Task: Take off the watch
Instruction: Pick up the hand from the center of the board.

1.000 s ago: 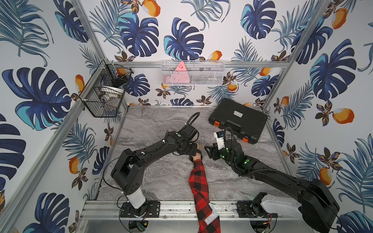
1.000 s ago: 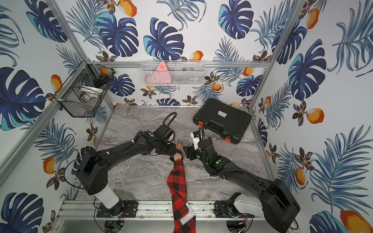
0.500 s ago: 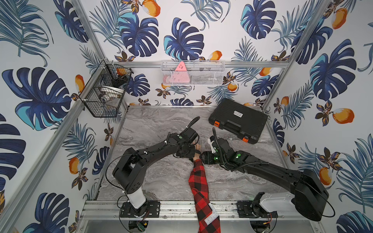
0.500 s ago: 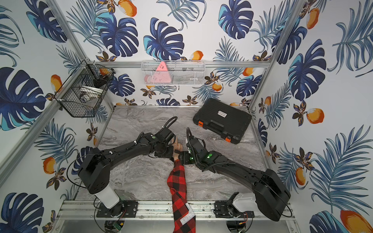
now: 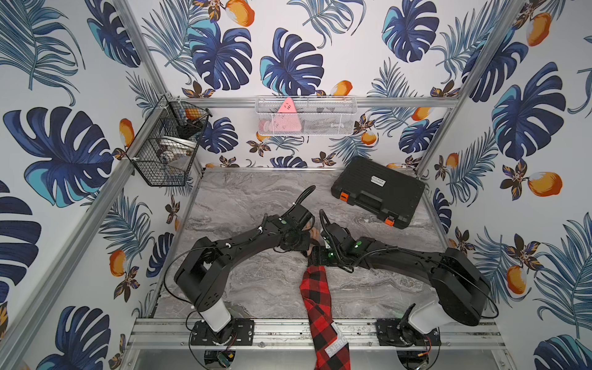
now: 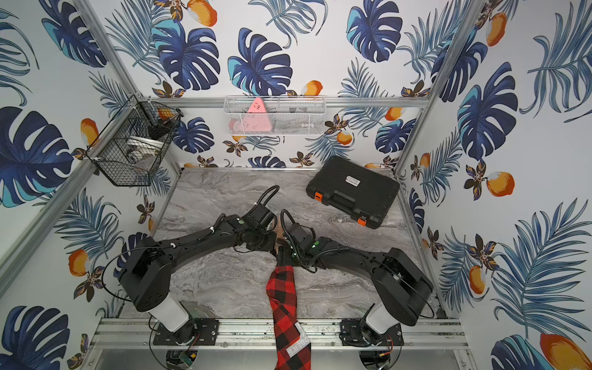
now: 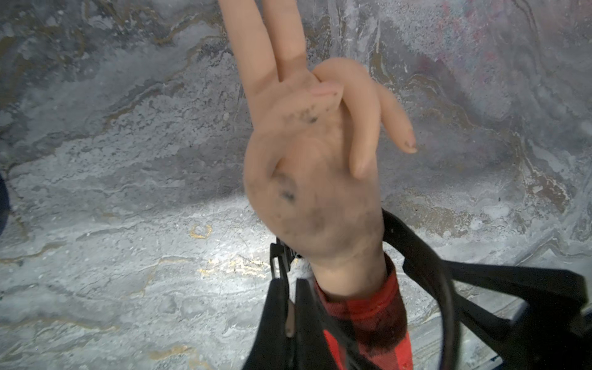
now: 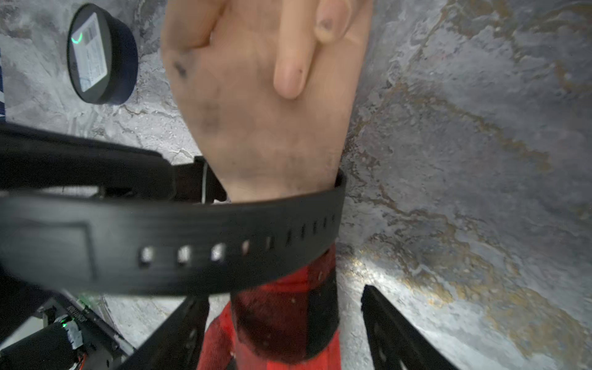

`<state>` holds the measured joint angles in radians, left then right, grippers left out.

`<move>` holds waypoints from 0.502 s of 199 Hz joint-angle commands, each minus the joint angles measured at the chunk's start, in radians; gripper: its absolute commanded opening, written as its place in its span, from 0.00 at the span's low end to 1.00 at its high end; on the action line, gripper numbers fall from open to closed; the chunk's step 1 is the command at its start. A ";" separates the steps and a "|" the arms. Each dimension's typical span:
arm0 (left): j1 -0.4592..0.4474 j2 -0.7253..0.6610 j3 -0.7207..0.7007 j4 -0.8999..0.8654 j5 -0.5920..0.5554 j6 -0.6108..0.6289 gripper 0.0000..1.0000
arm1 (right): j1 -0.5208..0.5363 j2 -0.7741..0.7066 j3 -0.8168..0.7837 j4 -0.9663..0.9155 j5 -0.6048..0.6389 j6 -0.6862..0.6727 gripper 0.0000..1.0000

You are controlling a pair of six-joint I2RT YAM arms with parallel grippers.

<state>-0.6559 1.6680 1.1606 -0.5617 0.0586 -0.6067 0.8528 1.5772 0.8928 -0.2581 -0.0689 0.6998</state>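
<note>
Two arms meet at the mannequin hand (image 7: 314,179) mid-table. At left, the left gripper (image 7: 290,288) is clamped tight on the strap of the watch (image 8: 256,243), which loops round the wrist at the cuff of the plaid sleeve (image 8: 272,346). The right gripper (image 8: 283,298) stands wide, fingers either side of the sleeve, gripping nothing. Far right, a black tool case (image 5: 378,195).
</note>
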 commanded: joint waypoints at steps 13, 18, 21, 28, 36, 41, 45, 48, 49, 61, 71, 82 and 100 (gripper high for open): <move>-0.002 -0.008 -0.015 0.042 0.044 -0.002 0.01 | 0.002 0.059 0.017 0.042 -0.013 0.040 0.77; -0.002 -0.009 -0.013 0.042 0.043 -0.002 0.00 | 0.002 0.067 0.017 0.051 -0.018 0.040 0.77; -0.001 -0.010 -0.013 0.042 0.044 -0.002 0.00 | 0.002 0.071 0.016 0.056 -0.022 0.042 0.77; -0.001 -0.010 -0.012 0.042 0.044 -0.004 0.00 | 0.002 0.082 0.016 0.065 -0.028 0.044 0.75; -0.002 -0.010 -0.013 0.042 0.043 -0.002 0.00 | 0.001 0.092 0.016 0.074 -0.035 0.046 0.74; -0.001 -0.010 -0.013 0.041 0.043 -0.001 0.00 | 0.002 0.098 0.016 0.075 -0.035 0.046 0.73; -0.001 -0.008 -0.013 0.041 0.043 -0.003 0.00 | 0.001 0.102 0.017 0.078 -0.038 0.046 0.73; 0.000 -0.008 -0.013 0.042 0.044 -0.003 0.00 | 0.001 0.104 0.017 0.078 -0.039 0.046 0.72; 0.000 -0.008 -0.013 0.042 0.044 -0.003 0.00 | 0.000 0.105 0.017 0.079 -0.039 0.046 0.72; -0.001 -0.008 -0.013 0.042 0.044 -0.003 0.00 | 0.001 0.108 0.016 0.083 -0.039 0.046 0.68; -0.002 -0.007 -0.013 0.040 0.041 -0.002 0.00 | 0.000 0.106 0.014 0.082 -0.040 0.047 0.65; -0.002 -0.006 -0.012 0.038 0.038 0.002 0.00 | 0.000 0.102 0.010 0.087 -0.042 0.044 0.61; 0.000 -0.002 -0.003 0.022 0.018 0.011 0.00 | 0.000 0.092 0.006 0.089 -0.040 0.043 0.53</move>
<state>-0.6559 1.6650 1.1507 -0.5320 0.0891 -0.6067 0.8536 1.6810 0.9016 -0.1944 -0.1032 0.7330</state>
